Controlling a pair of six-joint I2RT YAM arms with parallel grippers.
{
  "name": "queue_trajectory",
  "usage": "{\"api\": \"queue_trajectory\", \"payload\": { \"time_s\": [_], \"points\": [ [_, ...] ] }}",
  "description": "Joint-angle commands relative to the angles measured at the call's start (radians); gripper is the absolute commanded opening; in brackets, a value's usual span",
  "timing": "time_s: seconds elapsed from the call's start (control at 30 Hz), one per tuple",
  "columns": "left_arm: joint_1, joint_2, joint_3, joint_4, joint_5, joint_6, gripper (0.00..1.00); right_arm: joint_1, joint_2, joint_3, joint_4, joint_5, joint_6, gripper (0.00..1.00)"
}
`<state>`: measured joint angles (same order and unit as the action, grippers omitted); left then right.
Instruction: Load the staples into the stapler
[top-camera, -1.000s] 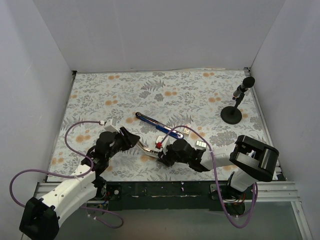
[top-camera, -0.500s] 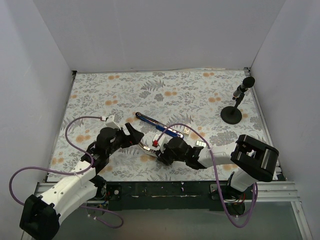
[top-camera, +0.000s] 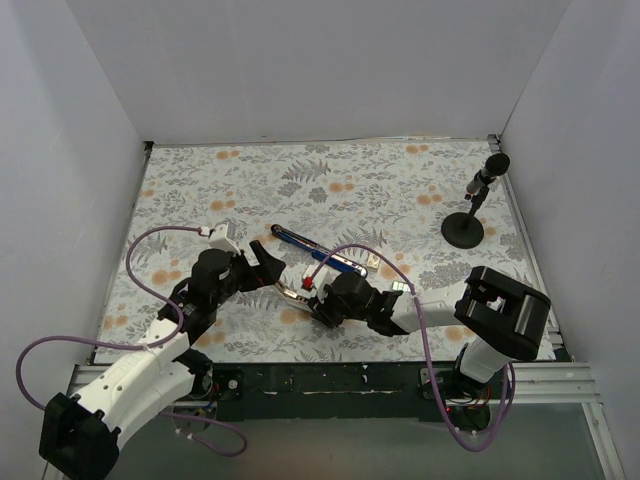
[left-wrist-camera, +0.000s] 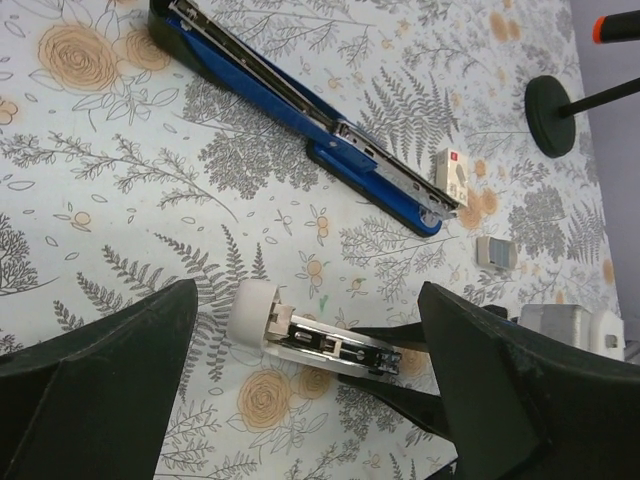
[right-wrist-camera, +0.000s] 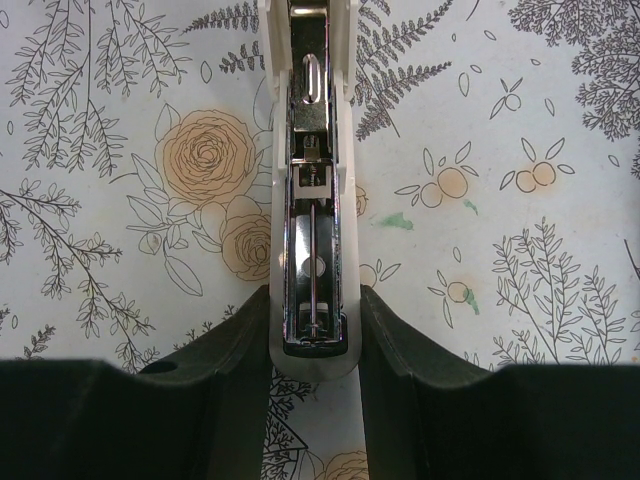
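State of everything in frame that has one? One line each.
Blue stapler: lying open, rail exposed.
White stapler: channel open, clamped.
Right fingers: shut on white stapler.
Left fingers: open, holding nothing.
Staples: loose beside blue stapler, not loaded.
Microphone stand: upright.

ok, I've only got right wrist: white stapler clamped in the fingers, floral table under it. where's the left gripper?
Observer: Left gripper is open, fingers either side of the far end of the white stapler, not touching it.
Operator: Blue stapler?
Observer: The blue stapler lies opened flat beyond it, metal rail up.
Operator: Staples?
Observer: A small grey block lies loose off the blue stapler's right end, near a white box.
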<state>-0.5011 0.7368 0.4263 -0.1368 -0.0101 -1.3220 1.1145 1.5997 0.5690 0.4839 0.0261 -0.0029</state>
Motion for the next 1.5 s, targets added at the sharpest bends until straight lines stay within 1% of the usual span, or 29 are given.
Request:
{"api": "queue_trajectory", "payload": {
  "time_s": [0.0, 0.03, 0.13, 0.23, 0.33, 0.47, 0.53, 0.57, 0.6, 0.63, 0.67, 0.7, 0.77, 0.8, 0.83, 0.87, 0.9, 0.93, 0.97, 1.0, 1.07, 1.1, 1.13, 1.2, 1.23, 1.33, 1.37, 1.4, 1.47],
  "points": [
    [-0.001, 0.033, 0.02, -0.058, -0.008, 0.014, 0.93, -0.001, 0.052, -0.014, -0.202, 0.014, -0.005, 0.14],
    [-0.002, 0.036, 0.017, -0.061, -0.037, 0.012, 0.93, -0.001, 0.051, -0.014, -0.203, 0.02, -0.005, 0.17],
    [-0.004, 0.039, 0.015, -0.073, -0.088, 0.003, 0.93, -0.001, 0.043, -0.015, -0.212, 0.024, -0.005, 0.19],
    [-0.004, 0.061, 0.022, -0.07, -0.093, 0.004, 0.93, -0.001, 0.037, -0.014, -0.222, 0.024, -0.005, 0.21],
    [-0.03, 0.088, 0.026, -0.069, -0.082, 0.012, 0.93, -0.001, 0.034, -0.011, -0.228, 0.023, -0.005, 0.21],
    [-0.057, 0.101, 0.054, -0.113, -0.148, 0.009, 0.93, -0.002, 0.036, -0.004, -0.234, 0.026, -0.005, 0.21],
    [-0.085, 0.082, 0.083, -0.145, -0.221, 0.032, 0.93, -0.001, 0.036, -0.003, -0.235, 0.024, -0.005, 0.22],
    [-0.097, 0.066, 0.11, -0.186, -0.243, 0.091, 0.93, -0.001, 0.036, -0.003, -0.237, 0.023, -0.005, 0.21],
    [-0.109, 0.067, 0.173, -0.21, -0.266, 0.137, 0.95, -0.001, 0.036, -0.003, -0.237, 0.02, -0.005, 0.22],
    [-0.126, 0.075, 0.218, -0.23, -0.261, 0.189, 0.95, -0.001, 0.036, -0.004, -0.235, 0.014, -0.005, 0.21],
    [-0.132, 0.087, 0.253, -0.266, -0.248, 0.317, 0.97, -0.001, 0.034, -0.006, -0.232, 0.012, -0.005, 0.21],
    [-0.139, 0.123, 0.325, -0.282, -0.211, 0.373, 0.98, -0.001, 0.037, -0.011, -0.225, 0.008, -0.005, 0.21],
    [-0.149, 0.151, 0.368, -0.297, -0.141, 0.504, 0.98, -0.001, 0.04, -0.012, -0.222, -0.003, -0.012, 0.21],
    [-0.151, 0.165, 0.38, -0.294, -0.111, 0.623, 0.98, -0.002, 0.043, -0.014, -0.219, -0.006, -0.014, 0.22],
    [-0.151, 0.171, 0.394, -0.296, -0.038, 0.677, 0.98, -0.002, 0.043, -0.015, -0.219, -0.015, -0.022, 0.22],
    [-0.151, 0.176, 0.4, -0.3, -0.007, 0.729, 0.98, -0.002, 0.042, -0.017, -0.217, -0.018, -0.025, 0.21],
    [-0.151, 0.182, 0.402, -0.299, 0.008, 0.821, 0.98, -0.002, 0.04, -0.023, -0.214, -0.018, -0.028, 0.22],
    [-0.151, 0.179, 0.385, -0.294, 0.092, 0.874, 0.98, -0.002, 0.039, -0.024, -0.211, -0.018, -0.029, 0.22],
    [-0.151, 0.177, 0.373, -0.293, 0.135, 0.942, 0.98, -0.002, 0.034, -0.027, -0.208, -0.047, -0.032, 0.22],
    [-0.151, 0.176, 0.362, -0.288, 0.156, 1.025, 0.98, -0.001, 0.031, -0.031, -0.203, -0.052, -0.032, 0.22],
    [-0.151, 0.161, 0.315, -0.23, 0.145, 1.066, 0.98, -0.002, 0.026, -0.035, -0.196, -0.069, -0.035, 0.23],
    [-0.149, 0.158, 0.296, -0.19, 0.118, 1.054, 0.98, -0.002, 0.026, -0.037, -0.194, -0.074, -0.035, 0.25],
    [-0.137, 0.165, 0.289, -0.164, 0.092, 0.999, 0.98, -0.002, 0.025, -0.037, -0.195, -0.08, -0.037, 0.26],
    [-0.111, 0.18, 0.296, -0.139, 0.067, 0.919, 0.95, -0.002, 0.025, -0.038, -0.199, -0.078, -0.036, 0.28],
    [-0.096, 0.191, 0.293, -0.123, 0.03, 0.808, 0.95, -0.002, 0.023, -0.041, -0.197, -0.078, -0.037, 0.29],
    [-0.093, 0.202, 0.267, -0.109, -0.111, 0.629, 0.96, -0.002, 0.019, -0.046, -0.194, -0.078, -0.039, 0.31],
    [-0.093, 0.194, 0.252, -0.101, -0.137, 0.522, 0.97, -0.002, 0.019, -0.047, -0.194, -0.078, -0.04, 0.31],
    [-0.094, 0.161, 0.214, -0.098, -0.201, 0.477, 0.97, -0.002, 0.019, -0.047, -0.195, -0.078, -0.039, 0.34],
    [-0.094, 0.122, 0.177, -0.083, -0.24, 0.378, 0.98, -0.002, 0.019, -0.047, -0.196, -0.078, -0.04, 0.35]
  ]
}}
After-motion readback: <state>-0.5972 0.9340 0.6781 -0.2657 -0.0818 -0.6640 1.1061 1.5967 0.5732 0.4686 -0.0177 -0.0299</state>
